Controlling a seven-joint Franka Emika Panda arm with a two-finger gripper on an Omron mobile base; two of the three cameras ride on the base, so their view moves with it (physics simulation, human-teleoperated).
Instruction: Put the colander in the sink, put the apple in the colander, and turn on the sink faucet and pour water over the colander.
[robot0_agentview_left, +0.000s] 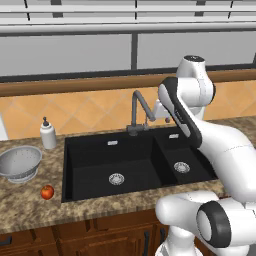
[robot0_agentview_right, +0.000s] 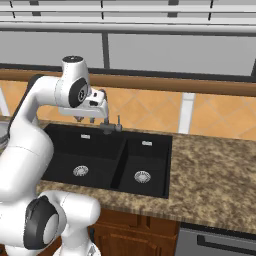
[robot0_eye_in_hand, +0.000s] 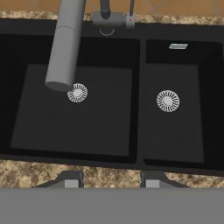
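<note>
The silvery colander (robot0_agentview_left: 20, 162) stands on the counter left of the black double sink (robot0_agentview_left: 90, 165), and its rim (robot0_agentview_right: 2, 136) peeks in at the picture's left edge. A small red apple (robot0_agentview_left: 47, 192) lies on the counter in front of the colander. The dark-grey sink faucet (robot0_agentview_left: 137, 112) rises behind the basins. My gripper (robot0_agentview_right: 85, 119) hangs above the sink near the faucet (robot0_agentview_right: 107, 125), open, with nothing between its fingers. From the hand, the faucet spout (robot0_eye_in_hand: 65, 48) reaches over the large basin (robot0_eye_in_hand: 87, 118), whose drain shows beneath its tip. The gripper (robot0_eye_in_hand: 112, 180) tips stand apart.
A white soap bottle (robot0_agentview_left: 48, 134) stands behind the colander by the tiled wall. The smaller basin (robot0_eye_in_hand: 173, 118) lies right of the large one. Speckled stone counter (robot0_agentview_right: 215, 175) stretches to the right of the sink. A wooden ledge and windows run along the back.
</note>
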